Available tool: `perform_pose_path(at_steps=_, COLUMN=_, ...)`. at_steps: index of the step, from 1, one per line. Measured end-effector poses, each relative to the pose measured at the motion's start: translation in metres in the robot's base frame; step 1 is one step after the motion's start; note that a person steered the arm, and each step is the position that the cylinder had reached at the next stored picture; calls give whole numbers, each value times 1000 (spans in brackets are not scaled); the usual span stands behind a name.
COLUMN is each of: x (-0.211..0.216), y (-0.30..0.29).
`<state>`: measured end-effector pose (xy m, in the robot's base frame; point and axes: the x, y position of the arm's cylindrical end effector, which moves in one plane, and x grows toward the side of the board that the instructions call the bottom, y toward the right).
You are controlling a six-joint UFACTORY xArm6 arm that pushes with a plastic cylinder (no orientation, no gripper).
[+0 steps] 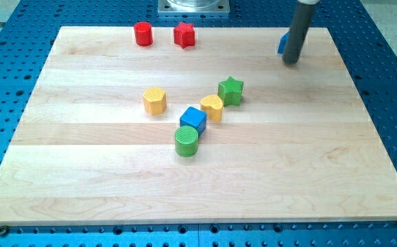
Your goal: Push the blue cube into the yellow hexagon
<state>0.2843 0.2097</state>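
Observation:
The blue cube (193,119) sits near the board's middle, touching a green cylinder (186,141) below it and a yellow block (212,107) at its upper right. The yellow hexagon (155,100) stands apart to the cube's upper left. My tip (291,62) is at the view's top right, far from the cube, right next to another blue block (282,44) mostly hidden behind the rod.
A green star (231,90) touches the yellow block's upper right. A red cylinder (142,33) and a red star-like block (184,35) stand near the top edge. The wooden board (81,178) lies on a blue perforated table.

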Motion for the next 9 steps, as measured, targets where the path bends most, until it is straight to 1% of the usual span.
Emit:
perform_pose_path(at_steps=1, x=-17, y=1)
perform_pose_path(at_steps=2, x=-3, y=-29)
perform_pose_path(at_steps=3, x=111, y=-50)
perform_pose_path(at_steps=4, x=178, y=-95)
perform_pose_path(at_steps=5, x=202, y=-175)
perform_pose_path(at_steps=6, x=198, y=-207)
perform_pose_path(at_steps=9, x=189, y=-215)
